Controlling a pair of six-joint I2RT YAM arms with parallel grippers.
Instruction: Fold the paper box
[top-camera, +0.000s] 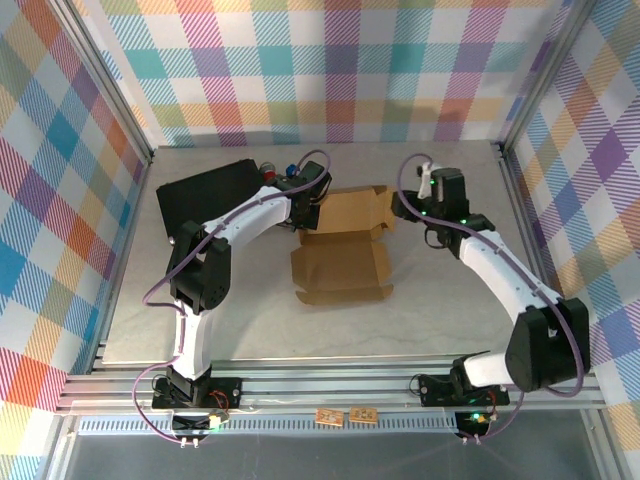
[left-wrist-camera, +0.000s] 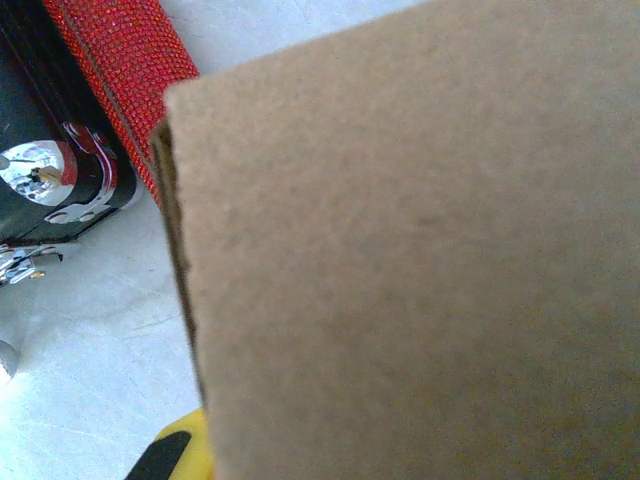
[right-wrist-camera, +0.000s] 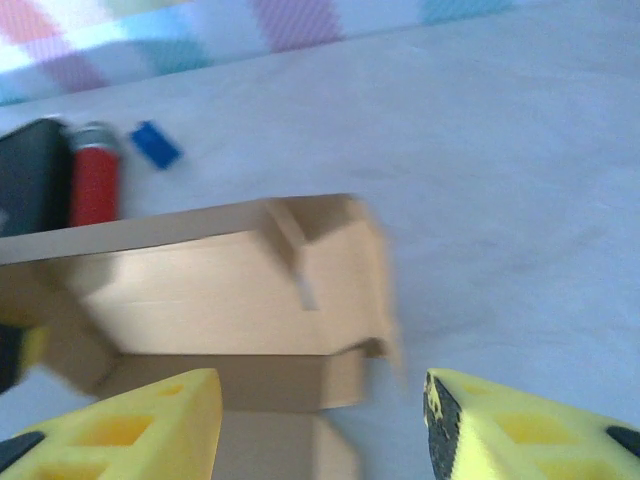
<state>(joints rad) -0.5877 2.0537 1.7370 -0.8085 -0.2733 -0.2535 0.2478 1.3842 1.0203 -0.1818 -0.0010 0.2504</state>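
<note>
**Box half raised, lid yet to be closed**

The box (top-camera: 342, 262) is found mid-bench (top-camera: 450, 320), between the two arms. Its far half is stood up: walls and flaps are seen raised there, and from the right wrist a flap is seen turned inward at the right far corner. The near panel is laid flat, with its small tabs not yet tucked.

The left end effector (top-camera: 305, 205) is set at the box's left far corner with its fingers pressed together. Cardboard is held right up against its camera, but whether any card is pinched cannot be told. The right end effector (right-wrist-camera: 322, 400) is spread, with nothing between the fingers, and is hung just beside the right far flap, apart from it.

Roughly half the job is judged done. The walls remain to be locked, the near panel swung over and the tabs tucked.

A case (top-camera: 205, 195), a red tube (right-wrist-camera: 95, 185) and a blue block (right-wrist-camera: 155, 145) are left at the far left.
</note>
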